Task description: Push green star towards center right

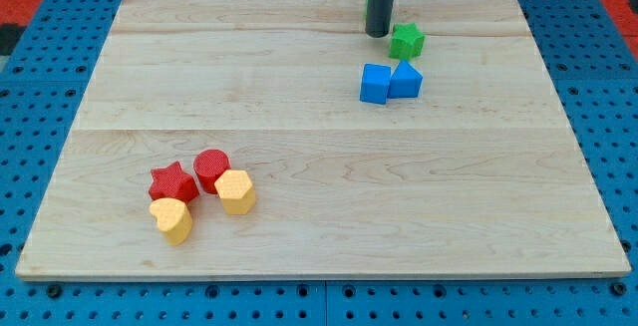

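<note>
Yellow heart (174, 219) view's bottom-left | green star (406, 40) just right of tool tip (377, 34) | plain rod, no jaws

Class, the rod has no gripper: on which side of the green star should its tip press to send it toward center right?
Probably the star's upper-left side. My tip is already just left of the green star. Pushing straight down would likely drive it into the two blue blocks directly below it.

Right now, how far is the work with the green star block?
Done: my tip stands close to the view's left of the green star block, near the wooden board's top edge. In hand: the push is about to begin. Left: the star must travel down to the centre right, past two blue blocks just below.
</note>
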`<state>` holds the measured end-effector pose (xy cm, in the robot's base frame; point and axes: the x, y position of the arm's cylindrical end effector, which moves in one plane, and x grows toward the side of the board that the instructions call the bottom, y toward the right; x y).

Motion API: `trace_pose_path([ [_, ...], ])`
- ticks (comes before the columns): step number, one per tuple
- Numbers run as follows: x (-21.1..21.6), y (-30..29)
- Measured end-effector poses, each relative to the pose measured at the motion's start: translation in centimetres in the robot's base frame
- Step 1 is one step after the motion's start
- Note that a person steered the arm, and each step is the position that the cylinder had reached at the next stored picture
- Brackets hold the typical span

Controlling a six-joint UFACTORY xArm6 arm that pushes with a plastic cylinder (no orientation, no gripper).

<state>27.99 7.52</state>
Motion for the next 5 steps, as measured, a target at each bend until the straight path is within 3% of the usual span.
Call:
trace_pose_path([
  [2,1.5,5.7],
  [5,-1.1,8.9],
])
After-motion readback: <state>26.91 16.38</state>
